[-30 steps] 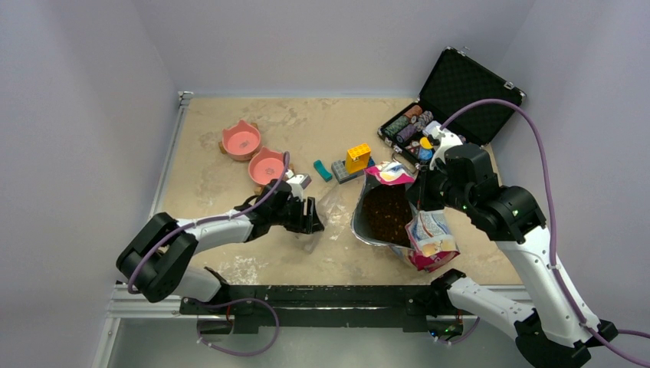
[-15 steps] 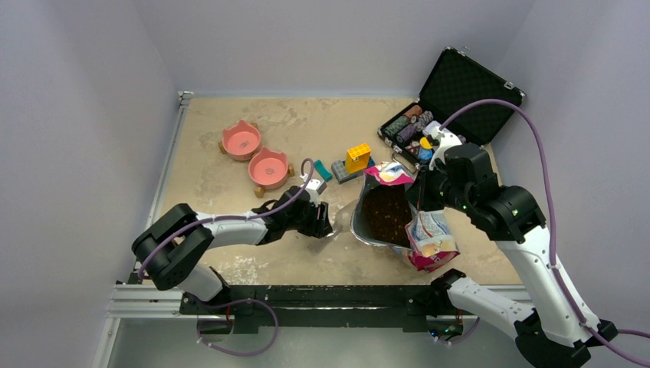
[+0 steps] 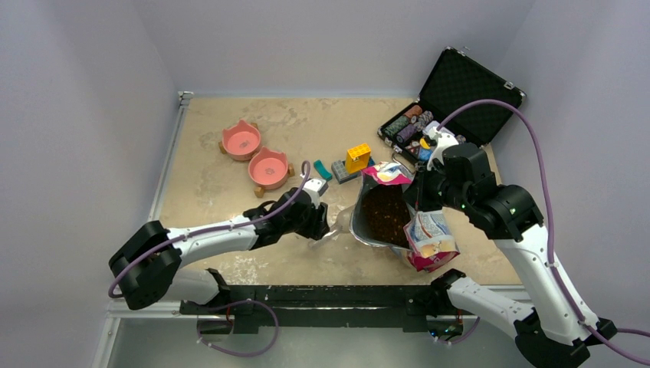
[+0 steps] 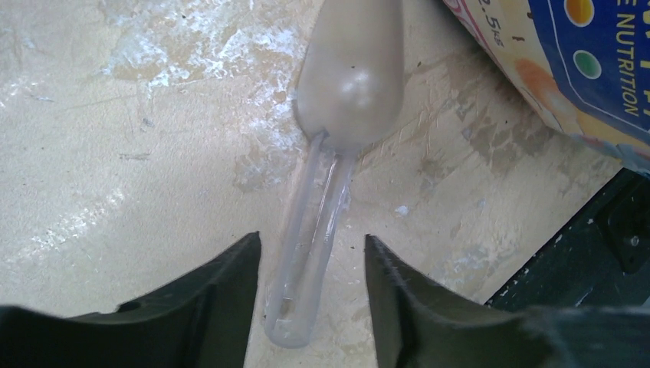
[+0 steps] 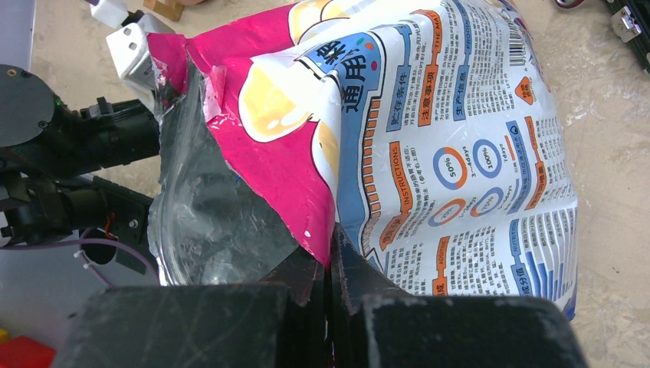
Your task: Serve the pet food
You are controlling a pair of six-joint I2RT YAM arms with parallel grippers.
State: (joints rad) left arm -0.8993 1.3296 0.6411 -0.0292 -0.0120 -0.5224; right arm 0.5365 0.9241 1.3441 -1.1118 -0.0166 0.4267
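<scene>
Scuffed tan surface (image 3: pixel 211 145) carries everything. Nearest, the left gripper (image 4: pixel 310 253) hangs low, jaws spread to either side of the handle of a clear plastic scoop (image 4: pixel 349 77), not touching it. Just beside, the right gripper (image 5: pixel 329 257) pinches the torn rim of the pet food bag (image 5: pixel 444 153), holding its mouth open; the kibble (image 3: pixel 383 215) sits inside. Farther off stand two pink bowls (image 3: pixel 269 167), toy blocks (image 3: pixel 356 158) and a poker-chip case (image 3: pixel 467 84). An off-centre squeeze could skid the flat-lying handle away; a slipping pinch would slump the bag and spill kibble.

The left tool (image 4: pixel 312 241) has moved to straddle the clear scoop (image 4: pixel 351 77).
</scene>
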